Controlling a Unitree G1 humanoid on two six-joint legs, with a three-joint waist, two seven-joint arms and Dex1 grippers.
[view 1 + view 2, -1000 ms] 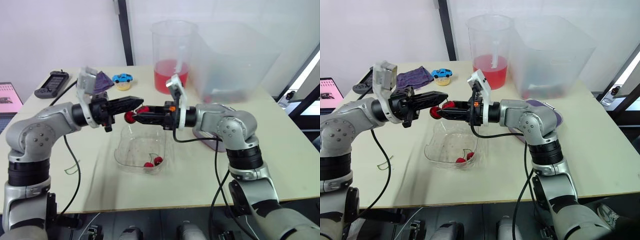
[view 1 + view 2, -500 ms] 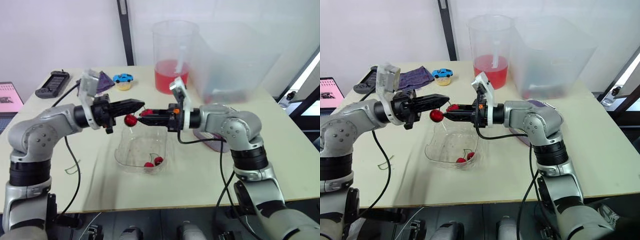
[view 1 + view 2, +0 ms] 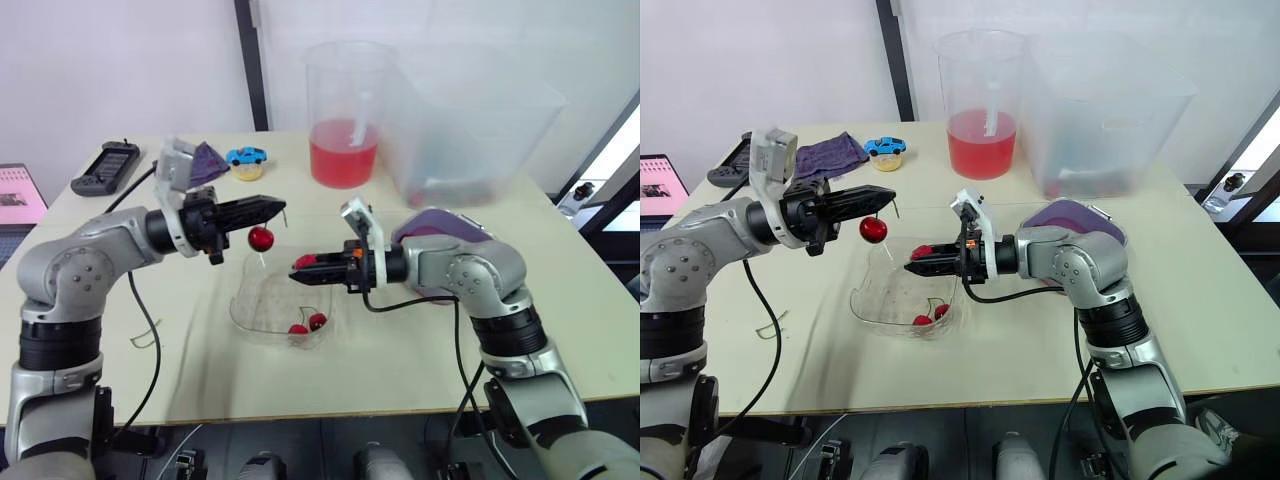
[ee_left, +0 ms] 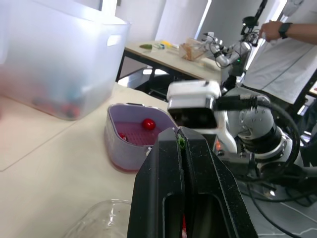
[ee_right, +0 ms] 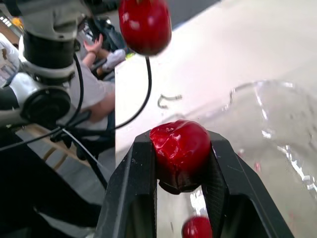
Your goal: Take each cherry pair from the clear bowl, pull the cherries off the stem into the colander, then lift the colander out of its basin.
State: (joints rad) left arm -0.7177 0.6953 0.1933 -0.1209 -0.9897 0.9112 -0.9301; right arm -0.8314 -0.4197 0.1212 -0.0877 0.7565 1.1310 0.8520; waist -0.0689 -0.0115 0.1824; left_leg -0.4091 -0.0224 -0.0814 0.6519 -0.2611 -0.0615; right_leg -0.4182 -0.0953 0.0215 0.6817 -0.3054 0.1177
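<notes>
My left gripper [image 3: 279,206] is shut on a cherry stem, and one red cherry [image 3: 261,238] hangs from it above the clear bowl [image 3: 240,310]. My right gripper [image 3: 300,272] is shut on the other cherry [image 5: 181,146], low over the bowl's right side and apart from the stem. A further cherry pair [image 3: 305,324] lies in the bowl. The purple colander [image 3: 450,222] sits behind my right forearm; the left wrist view shows a cherry [image 4: 147,124] inside it.
A pitcher of red liquid [image 3: 345,115] and a large translucent bin [image 3: 470,130] stand at the back. A toy car [image 3: 245,156], a purple cloth [image 3: 207,158] and a black handset [image 3: 103,168] lie at the back left. A person stands in the left wrist view.
My right gripper pulled its cherry away from the left gripper and moved down and right over the bowl. The other cherry stayed hanging from the stem in my left gripper.
</notes>
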